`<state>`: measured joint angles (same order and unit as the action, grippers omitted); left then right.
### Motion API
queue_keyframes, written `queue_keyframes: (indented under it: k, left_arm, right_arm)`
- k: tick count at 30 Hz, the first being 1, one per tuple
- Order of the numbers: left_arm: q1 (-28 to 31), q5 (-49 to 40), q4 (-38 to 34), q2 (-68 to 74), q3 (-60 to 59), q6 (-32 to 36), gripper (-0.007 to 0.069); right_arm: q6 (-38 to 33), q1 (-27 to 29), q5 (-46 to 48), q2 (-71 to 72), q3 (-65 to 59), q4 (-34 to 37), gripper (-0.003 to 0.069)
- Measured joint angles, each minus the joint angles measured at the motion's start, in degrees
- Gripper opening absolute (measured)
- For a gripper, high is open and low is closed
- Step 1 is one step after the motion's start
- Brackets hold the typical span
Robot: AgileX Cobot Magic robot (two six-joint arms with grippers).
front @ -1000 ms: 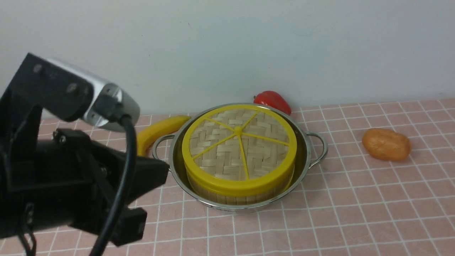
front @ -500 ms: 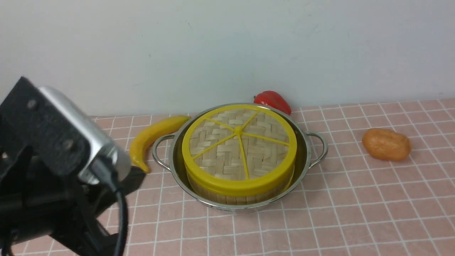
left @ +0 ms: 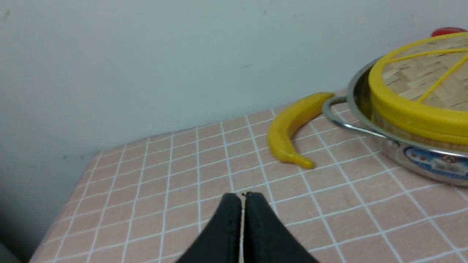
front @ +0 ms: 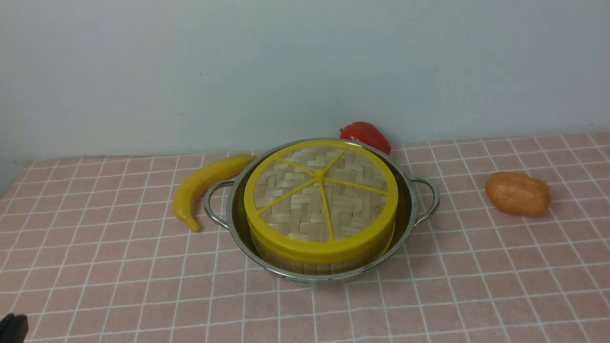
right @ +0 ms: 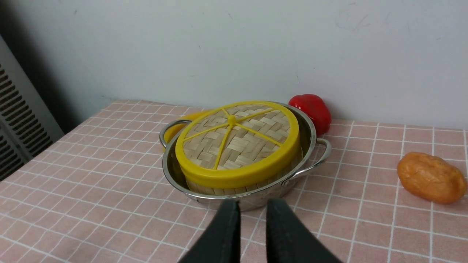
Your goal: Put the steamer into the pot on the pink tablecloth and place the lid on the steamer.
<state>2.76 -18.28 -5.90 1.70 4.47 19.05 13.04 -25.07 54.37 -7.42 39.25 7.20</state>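
where the pot (left: 420, 153) shows its side, blue label (left: 435, 164), writing unreadable

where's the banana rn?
Front view: the banana lies on the pink tablecloth, on the robot's left of the pot, its upper end by the pot's left handle.

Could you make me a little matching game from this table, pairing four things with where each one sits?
Things:
1. banana
2. red pepper
3. lid
4. potato

Places:
A. behind the pot, near the wall
B. alone on the pink tablecloth, on the robot's right
C. beside the pot's left handle
D. on top of the steamer inside the pot

Pairs: 1-C, 2-A, 3-D, 4-B
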Motion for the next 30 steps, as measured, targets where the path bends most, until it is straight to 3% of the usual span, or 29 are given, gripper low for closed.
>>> queue_keyframes:
  k: [6,25,27,30]
  left_arm:
    - [2.7,0.3,-0.1,-1.6,-4.9,-0.7,0.002]
    - [2.7,0.2,-0.5,-1.7,-4.9,-0.9,0.0034]
    - [2.7,0.2,-0.5,-1.7,-4.9,-0.9,0.0042]
    - [2.7,0.2,-0.6,-1.7,-4.9,-0.9,0.0052]
  right_arm:
    - [0.0,0.0,0.0,0.0,0.0,0.0,0.0152]
    - [-0.3,0.1,-0.1,0.1,-0.1,-0.7,0.0216]
    - [-1.4,2.1,-1.4,0.8,-1.1,-2.4,0.0223]
    - [-3.4,9.4,-7.0,1.9,-4.6,-5.6,0.0231]
